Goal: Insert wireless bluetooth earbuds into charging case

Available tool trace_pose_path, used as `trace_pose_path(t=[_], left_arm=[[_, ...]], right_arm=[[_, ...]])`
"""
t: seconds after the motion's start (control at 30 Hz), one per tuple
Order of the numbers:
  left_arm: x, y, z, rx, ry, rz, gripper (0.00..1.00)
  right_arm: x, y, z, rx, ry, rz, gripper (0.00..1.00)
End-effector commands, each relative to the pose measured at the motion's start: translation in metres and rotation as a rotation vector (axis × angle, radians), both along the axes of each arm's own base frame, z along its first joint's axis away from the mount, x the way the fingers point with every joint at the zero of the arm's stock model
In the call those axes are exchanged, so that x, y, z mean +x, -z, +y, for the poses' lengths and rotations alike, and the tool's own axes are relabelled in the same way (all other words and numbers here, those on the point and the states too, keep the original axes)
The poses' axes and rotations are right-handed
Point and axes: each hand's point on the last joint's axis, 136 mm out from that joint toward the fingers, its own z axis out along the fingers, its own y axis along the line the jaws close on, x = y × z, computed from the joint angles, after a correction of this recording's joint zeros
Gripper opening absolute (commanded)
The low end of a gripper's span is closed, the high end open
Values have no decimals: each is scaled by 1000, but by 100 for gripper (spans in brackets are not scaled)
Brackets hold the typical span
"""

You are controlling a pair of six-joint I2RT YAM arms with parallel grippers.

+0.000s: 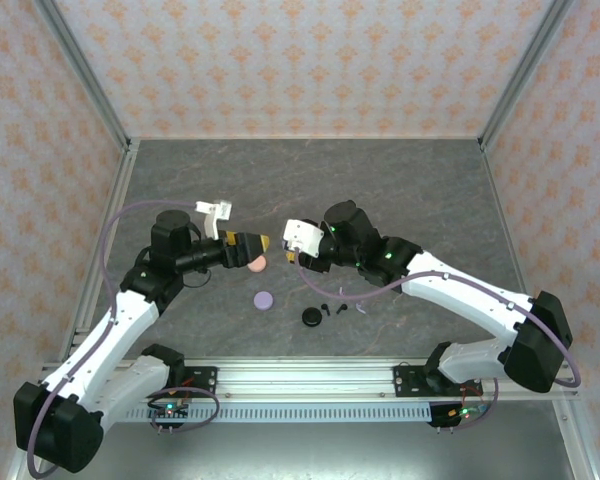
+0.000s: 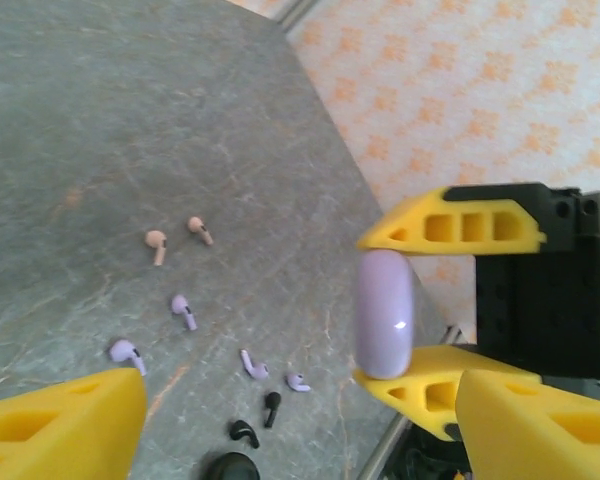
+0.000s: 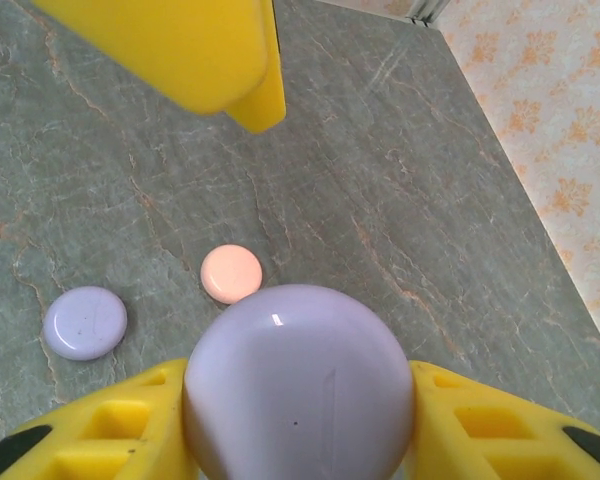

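My right gripper (image 3: 296, 378) is shut on a round lavender charging case (image 3: 300, 360), held on edge above the table. In the left wrist view that case (image 2: 383, 313) sits pinched between the right gripper's yellow fingers (image 2: 450, 228). My left gripper (image 2: 300, 425) faces it from close by, open, with nothing between its fingers. On the table below lie the earbuds: two pink (image 2: 156, 243), several lavender (image 2: 183, 308) and two black (image 2: 271, 405). In the top view both grippers, left (image 1: 260, 243) and right (image 1: 292, 252), meet mid-table.
A pink case (image 1: 257, 263) and a second lavender case (image 1: 263, 299) lie flat on the grey table (image 1: 380, 180). A black case (image 1: 311, 316) rests nearer the front rail, beside the black earbuds (image 1: 342, 307). Patterned walls enclose the table.
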Motion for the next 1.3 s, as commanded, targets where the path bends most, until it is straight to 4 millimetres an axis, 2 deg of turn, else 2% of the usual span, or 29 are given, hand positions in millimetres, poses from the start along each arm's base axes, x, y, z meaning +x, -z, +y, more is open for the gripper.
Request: trace_pose_path(t=[0.0,0.13,0.33,0.6,1.0,1.07,1.27], left_arm=[[-6,-32,-15,-54,80,-67,77],[-9,-31,-25,-26,122,-55,72],[-2,-30,-36,-45,135,-46,66],[-5,-28,-52,-51,187,-43,57],[-3,-26,-56,-50,187,-41,29],[-2,-25,-55,-46,179,-42,27],[4,-26,-47,-30,114,-93,20]], right_arm=[[1,-18,5,39,-13,-64,46],[0,-24,9,64,-28,-75,46],[-5,-29,18,99,-60,-56,46],[-6,-33,19,112,-60,-65,46],[-5,-28,17,102,-48,-64,47],[-4,-26,15,91,-36,-55,49],[-3,-18,-7,56,39,56,74]])
